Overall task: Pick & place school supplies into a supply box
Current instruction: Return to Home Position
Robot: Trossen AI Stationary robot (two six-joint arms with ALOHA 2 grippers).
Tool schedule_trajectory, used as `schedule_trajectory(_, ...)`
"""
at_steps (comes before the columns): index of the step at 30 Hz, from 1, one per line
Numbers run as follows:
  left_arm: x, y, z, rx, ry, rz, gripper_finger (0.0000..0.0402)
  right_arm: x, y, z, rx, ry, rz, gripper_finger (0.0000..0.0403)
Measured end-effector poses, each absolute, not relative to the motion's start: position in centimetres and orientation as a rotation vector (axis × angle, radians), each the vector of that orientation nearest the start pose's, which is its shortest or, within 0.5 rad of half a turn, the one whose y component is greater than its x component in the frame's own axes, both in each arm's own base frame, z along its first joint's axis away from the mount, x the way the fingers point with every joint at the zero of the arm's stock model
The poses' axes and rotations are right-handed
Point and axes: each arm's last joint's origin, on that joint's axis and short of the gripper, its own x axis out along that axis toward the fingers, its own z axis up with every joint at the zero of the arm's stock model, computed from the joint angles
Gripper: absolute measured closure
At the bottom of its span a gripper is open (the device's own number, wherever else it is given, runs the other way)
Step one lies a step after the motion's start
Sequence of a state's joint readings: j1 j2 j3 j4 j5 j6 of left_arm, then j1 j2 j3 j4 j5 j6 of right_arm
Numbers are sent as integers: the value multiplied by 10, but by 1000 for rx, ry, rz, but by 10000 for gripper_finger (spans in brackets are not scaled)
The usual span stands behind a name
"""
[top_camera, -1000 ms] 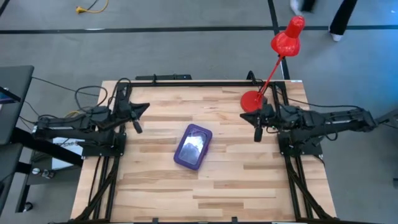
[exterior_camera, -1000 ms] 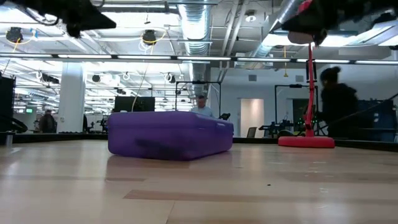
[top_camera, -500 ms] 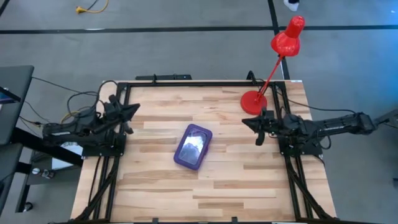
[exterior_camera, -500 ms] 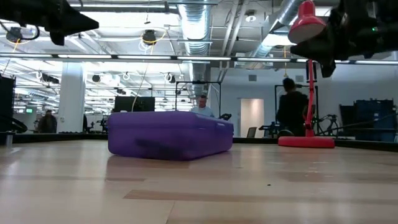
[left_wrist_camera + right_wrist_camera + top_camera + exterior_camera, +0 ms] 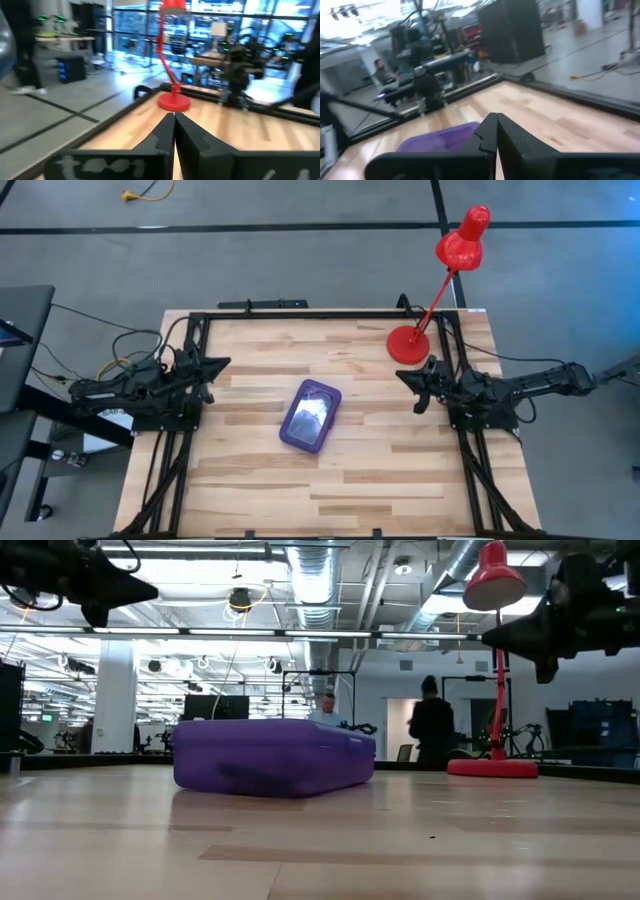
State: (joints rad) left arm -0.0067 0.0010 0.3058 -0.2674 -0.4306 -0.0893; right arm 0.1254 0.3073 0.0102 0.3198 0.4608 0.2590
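Observation:
The supply box [image 5: 311,416] is a translucent purple case with its lid shut, lying flat on its bottom near the middle of the table; it also shows in the low view [image 5: 272,755] and the right wrist view [image 5: 440,139]. No pencils, pens, scissors or ruler show in any view. My left gripper [image 5: 206,372] [image 5: 174,116] hangs shut above the table by the left edge, well clear of the box. My right gripper [image 5: 419,390] [image 5: 495,116] hangs shut near the right edge, beside the lamp base.
A red desk lamp stands on its round base [image 5: 407,345] at the far right corner, its head [image 5: 463,242] leaning out past the far edge. A black frame rail [image 5: 300,313] runs along the table's edges. A person [image 5: 430,730] walks in the room behind.
Both arms have sunk lower over the table. The left gripper has drawn back toward the left edge, and the right one slightly toward the right edge. The box has stayed put. A person in the background has walked across toward the left.

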Motion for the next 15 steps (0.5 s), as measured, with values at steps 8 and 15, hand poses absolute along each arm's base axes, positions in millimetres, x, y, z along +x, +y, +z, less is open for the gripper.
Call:
schedule_trajectory(8, 70, 9, 230, -119, -24, 318, 401, 106, 12, 170, 217, -54, -404, 403)
schedule_trajectory(15, 88, 8, 202, -138, -148, 299, 401, 101, 22, 169, 239, -57, -399, 403)
